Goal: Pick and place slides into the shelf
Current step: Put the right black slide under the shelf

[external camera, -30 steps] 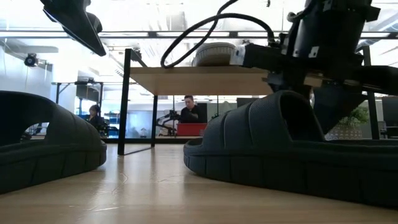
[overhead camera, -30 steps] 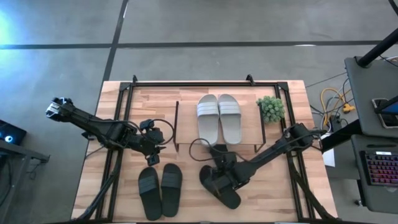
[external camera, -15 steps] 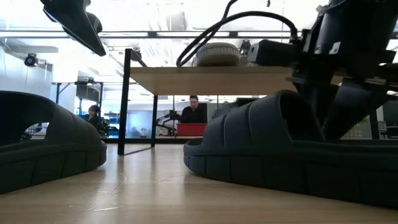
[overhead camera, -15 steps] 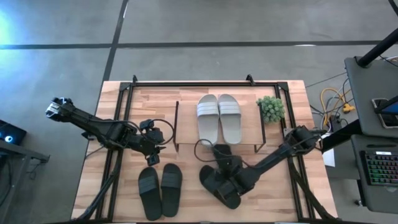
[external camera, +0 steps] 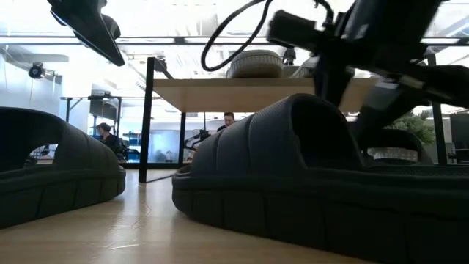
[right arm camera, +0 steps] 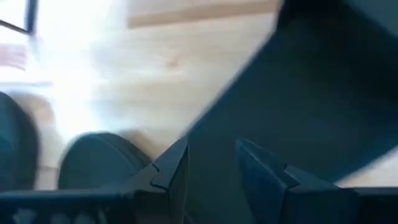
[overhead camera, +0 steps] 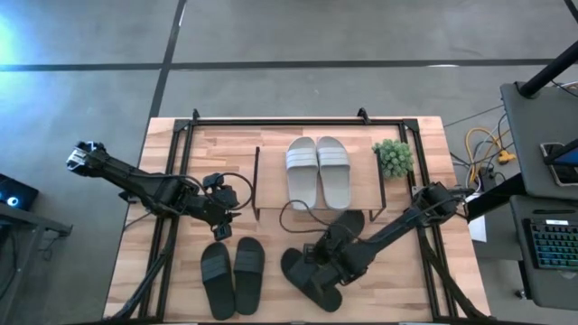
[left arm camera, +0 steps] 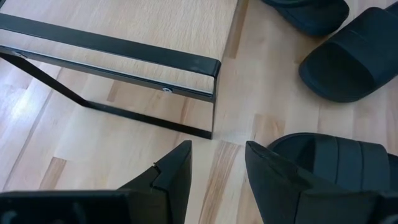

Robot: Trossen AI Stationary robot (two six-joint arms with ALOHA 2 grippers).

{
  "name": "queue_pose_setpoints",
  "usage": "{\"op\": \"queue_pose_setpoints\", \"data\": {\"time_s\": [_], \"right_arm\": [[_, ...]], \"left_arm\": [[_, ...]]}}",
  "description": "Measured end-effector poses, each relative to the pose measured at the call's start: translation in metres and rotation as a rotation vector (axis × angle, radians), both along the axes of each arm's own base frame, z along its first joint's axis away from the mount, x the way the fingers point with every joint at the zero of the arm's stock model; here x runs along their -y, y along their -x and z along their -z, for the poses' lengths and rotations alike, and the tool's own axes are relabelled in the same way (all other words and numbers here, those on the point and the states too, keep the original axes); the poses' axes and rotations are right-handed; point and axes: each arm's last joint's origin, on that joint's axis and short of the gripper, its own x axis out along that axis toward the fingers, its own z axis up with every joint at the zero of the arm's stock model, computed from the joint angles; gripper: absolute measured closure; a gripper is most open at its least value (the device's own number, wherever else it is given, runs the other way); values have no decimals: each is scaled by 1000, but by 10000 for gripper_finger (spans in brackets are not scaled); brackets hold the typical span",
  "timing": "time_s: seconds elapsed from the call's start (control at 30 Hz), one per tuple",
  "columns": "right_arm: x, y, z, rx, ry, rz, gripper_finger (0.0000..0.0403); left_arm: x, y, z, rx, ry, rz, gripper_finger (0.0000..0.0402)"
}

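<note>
right gripper (overhead camera: 327, 264) sits on a black slide (overhead camera: 307, 278) near the table's (overhead camera: 406, 280) front edge; can't tell if it's actually clamped. 2 more black slides (overhead camera: 232, 273) lie front-left. left gripper (overhead camera: 223, 224) hovers just behind them, fingers apart, holding nothing. the grey-white pair (overhead camera: 318, 171) sits on the shelf (overhead camera: 271, 171) further back, potted plant (overhead camera: 393, 157) beside it.

Even overhead light, glaring low-view backlight, heavily motion-blurred right wrist view.
</note>
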Motion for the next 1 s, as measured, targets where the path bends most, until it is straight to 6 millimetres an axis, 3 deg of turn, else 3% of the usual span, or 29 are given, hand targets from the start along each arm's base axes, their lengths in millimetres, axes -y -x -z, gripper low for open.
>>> {"op": "queue_pose_setpoints", "data": {"time_s": [0.27,0.63,0.83,1.0], "right_arm": [[0,11,1,-129,-34,-5,273],[16,38,-3,-394,117,66,273],[17,40,-7,-401,133,108,273],[4,37,-20,-354,101,47,273]], "left_arm": [[0,0,0,-1,2,3,267],[0,0,0,-1,3,4,267],[0,0,0,-1,3,4,267],[0,0,0,-2,3,4,267]]}}
